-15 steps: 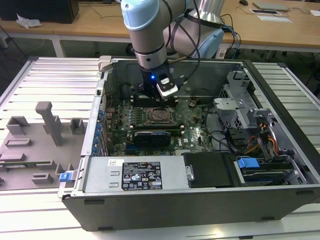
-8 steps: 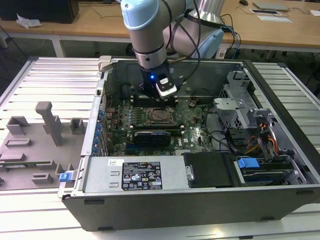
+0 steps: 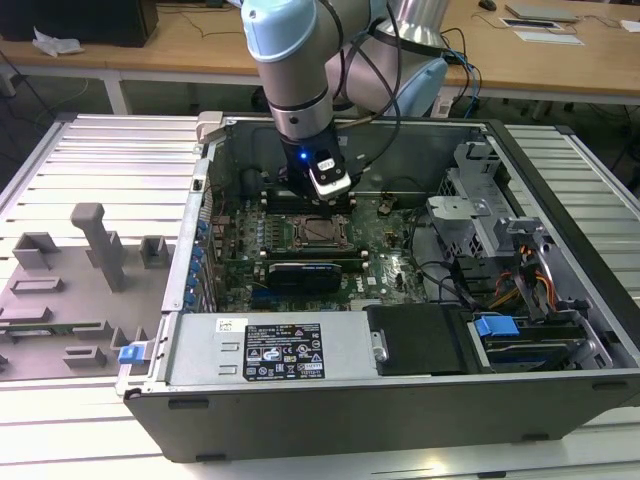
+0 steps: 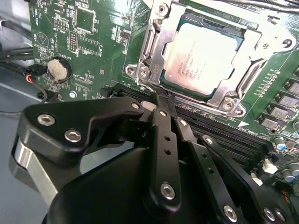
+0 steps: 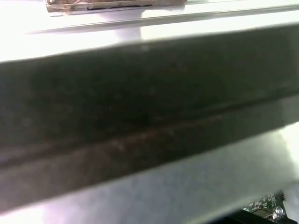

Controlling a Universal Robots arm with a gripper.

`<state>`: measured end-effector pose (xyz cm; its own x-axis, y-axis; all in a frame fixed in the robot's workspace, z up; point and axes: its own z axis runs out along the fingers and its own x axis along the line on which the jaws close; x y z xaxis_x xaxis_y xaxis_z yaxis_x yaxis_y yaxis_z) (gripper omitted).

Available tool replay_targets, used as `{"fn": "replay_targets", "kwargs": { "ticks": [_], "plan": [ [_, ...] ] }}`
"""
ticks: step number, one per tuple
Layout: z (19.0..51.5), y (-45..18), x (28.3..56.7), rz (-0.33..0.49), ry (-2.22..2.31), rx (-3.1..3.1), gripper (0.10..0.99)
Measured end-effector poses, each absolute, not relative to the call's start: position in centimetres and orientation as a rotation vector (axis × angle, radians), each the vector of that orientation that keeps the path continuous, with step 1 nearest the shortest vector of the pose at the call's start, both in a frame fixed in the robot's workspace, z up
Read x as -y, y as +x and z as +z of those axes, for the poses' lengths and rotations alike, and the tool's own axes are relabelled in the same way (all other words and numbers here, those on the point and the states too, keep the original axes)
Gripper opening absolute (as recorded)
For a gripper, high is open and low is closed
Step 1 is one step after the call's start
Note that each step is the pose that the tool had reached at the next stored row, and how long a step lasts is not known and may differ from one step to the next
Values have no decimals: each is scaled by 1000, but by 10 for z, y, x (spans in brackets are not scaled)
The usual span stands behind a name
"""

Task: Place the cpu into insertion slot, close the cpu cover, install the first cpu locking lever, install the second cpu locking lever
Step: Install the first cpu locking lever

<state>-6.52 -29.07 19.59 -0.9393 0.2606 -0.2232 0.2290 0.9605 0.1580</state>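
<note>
Silver metal frames the cpu point(image 4: 202, 58) in the second wrist view: the chip sits flat in the slot point(image 4: 254, 77), and the cover point(image 4: 224, 93) lies down over its edges, its square window leaving the lid bare. So I judge seating and closing done; the plate is down to clamp the chip onto the socket contacts.

My gripper point(image 4: 156, 105) shows its fingers point(image 4: 161, 140) brought together with nothing between them, clenched to a narrow tip. That suits pushing a thin wire lever rather than grasping. The tip hovers just beside the socket's near corner, where a lever point(image 4: 145, 49) runs along the frame's edge by two screws. Whether that lever is hooked under its catch I cannot tell.

From the exterior view, the arm reaches straight down into the open case point(image 3: 560, 150), and the gripper point(image 3: 332, 195) hangs just behind the socket point(image 3: 318, 230), near the board point(image 3: 395, 265). The black card point(image 3: 310, 272) lies well clear in front.

In the first wrist view a dark bar crosses close by.
</note>
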Motion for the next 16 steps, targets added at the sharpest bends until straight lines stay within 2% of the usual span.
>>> {"fn": "replay_targets", "kwargs": {
  "ticks": [16],
  "plan": [
    [196, -64, 293, 193, 365, -2868, 106]
  ]
}}
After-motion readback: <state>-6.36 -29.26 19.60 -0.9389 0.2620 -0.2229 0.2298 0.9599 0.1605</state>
